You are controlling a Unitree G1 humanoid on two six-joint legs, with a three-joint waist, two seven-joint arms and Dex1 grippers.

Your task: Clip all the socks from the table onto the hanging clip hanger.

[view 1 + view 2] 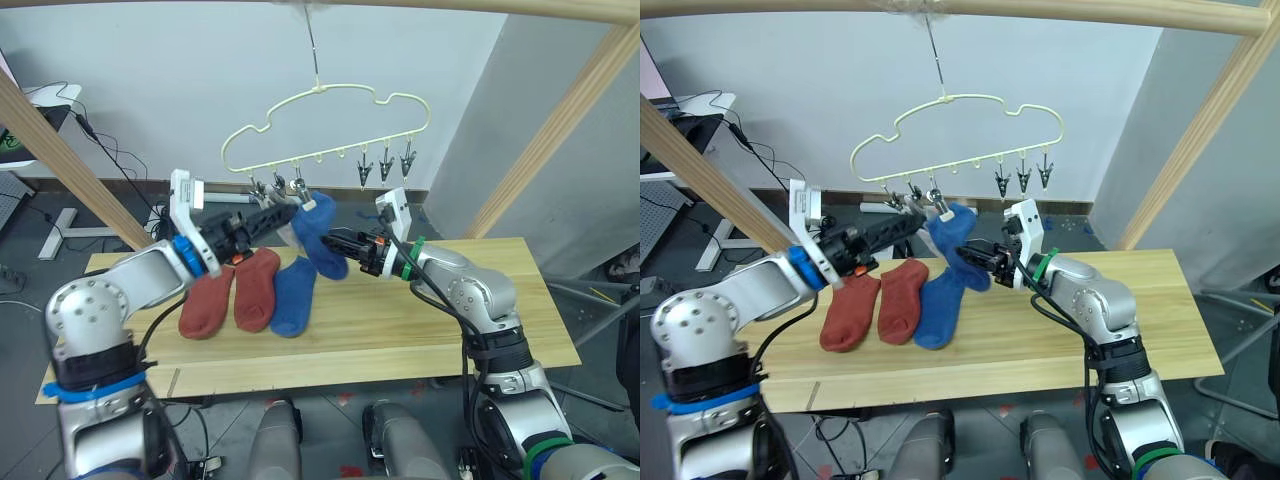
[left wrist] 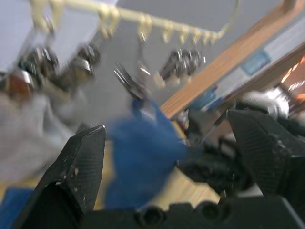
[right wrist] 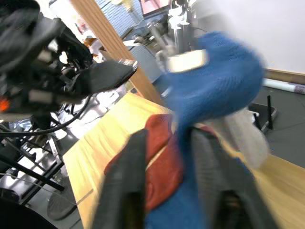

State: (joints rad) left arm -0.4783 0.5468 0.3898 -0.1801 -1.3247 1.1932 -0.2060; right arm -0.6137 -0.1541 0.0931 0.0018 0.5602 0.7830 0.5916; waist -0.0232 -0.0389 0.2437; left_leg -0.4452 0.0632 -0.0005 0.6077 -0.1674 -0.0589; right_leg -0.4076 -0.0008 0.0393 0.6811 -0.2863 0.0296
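You have the right end effector (image 1: 335, 243) opening around a blue sock (image 1: 320, 235), letting go of it in the air over the far part of the tabletop (image 1: 420, 330), just under the clip hanger (image 1: 325, 125). The sock's upper end sits at 1 of the grey clips (image 1: 297, 185) on the left part of the hanger's row; whether that clip actually grips it, you cannot tell. The left end effector (image 1: 285, 213) reaches toward the same clip from the left with its fingers (image 2: 78, 171) spread wide, holding nothing, with the blue sock showing between them in the left wrist view.

A light grey sock (image 1: 285, 232) hangs behind the blue one, by the left clips. 3 more clips (image 1: 385, 165) hang bare toward the right end of the hanger.

On the tabletop you have 3 socks lying side by side near the far left part: 2 rust-red socks (image 1: 208, 300) (image 1: 255, 288) and a second blue sock (image 1: 293, 296), each touching its neighbour. The hanger hooks from a wooden pole (image 1: 480, 6) overhead.
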